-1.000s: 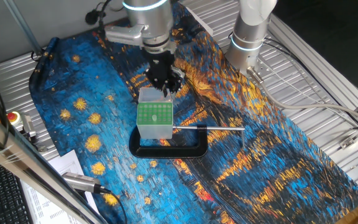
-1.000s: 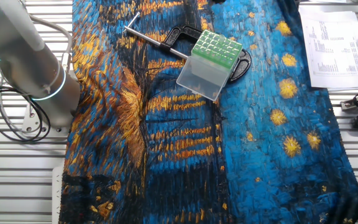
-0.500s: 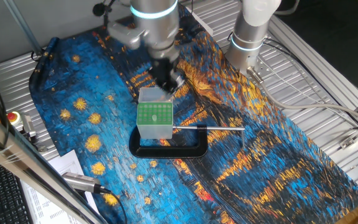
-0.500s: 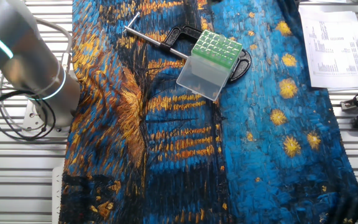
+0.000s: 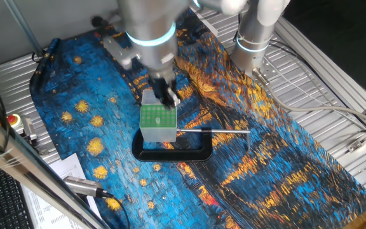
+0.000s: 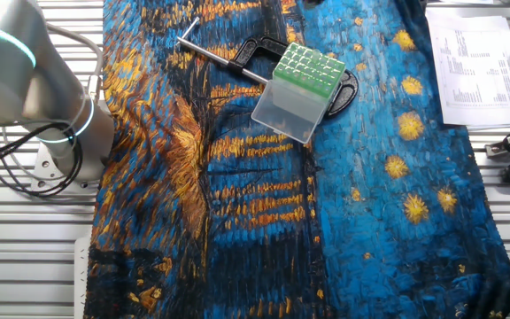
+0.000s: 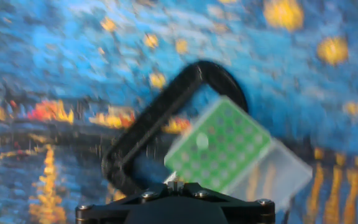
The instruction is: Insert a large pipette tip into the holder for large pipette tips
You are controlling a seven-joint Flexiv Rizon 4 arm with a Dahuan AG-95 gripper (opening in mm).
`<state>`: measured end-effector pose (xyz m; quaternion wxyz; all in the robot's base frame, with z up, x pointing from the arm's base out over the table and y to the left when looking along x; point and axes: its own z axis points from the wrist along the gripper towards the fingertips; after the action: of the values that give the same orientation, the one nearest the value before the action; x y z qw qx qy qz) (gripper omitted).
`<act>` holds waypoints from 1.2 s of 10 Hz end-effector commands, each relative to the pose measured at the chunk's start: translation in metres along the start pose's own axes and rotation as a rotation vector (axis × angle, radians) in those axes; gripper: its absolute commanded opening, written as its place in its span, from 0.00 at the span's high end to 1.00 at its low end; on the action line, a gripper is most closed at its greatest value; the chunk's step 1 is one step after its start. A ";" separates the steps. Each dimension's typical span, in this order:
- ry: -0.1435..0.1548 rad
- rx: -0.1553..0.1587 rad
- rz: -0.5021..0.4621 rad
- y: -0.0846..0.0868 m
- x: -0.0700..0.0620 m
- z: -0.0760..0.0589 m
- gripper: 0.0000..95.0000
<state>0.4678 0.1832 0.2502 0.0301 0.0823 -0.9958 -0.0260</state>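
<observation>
The holder for large pipette tips [image 5: 157,122] is a whitish box with a green hole grid, standing in the middle of the painted cloth. It also shows in the other fixed view [image 6: 301,81] and, blurred, in the hand view [image 7: 224,148]. My gripper [image 5: 166,95] hangs well above the holder. In the hand view the gripper [image 7: 176,185] has its dark fingers close together.
A black C-shaped clamp [image 5: 170,154] lies round the holder's base, its shiny rod [image 5: 216,131] pointing right. A second arm's base [image 5: 254,39] stands at the back right. Papers [image 6: 476,62] and a red button [image 5: 11,119] lie off the cloth.
The arm has swung forward and down from behind the holder, so the gripper now hangs well above the holder. The holder and clamp have not moved.
</observation>
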 end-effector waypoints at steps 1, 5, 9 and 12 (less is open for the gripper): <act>0.049 -0.009 0.040 0.012 -0.007 0.002 0.80; 0.040 -0.003 0.084 0.012 -0.007 0.002 0.80; 0.038 0.027 0.036 0.012 -0.007 0.002 0.80; 0.037 0.028 0.021 0.001 -0.002 0.004 0.80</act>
<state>0.4678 0.1830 0.2456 0.0481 0.0724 -0.9962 -0.0081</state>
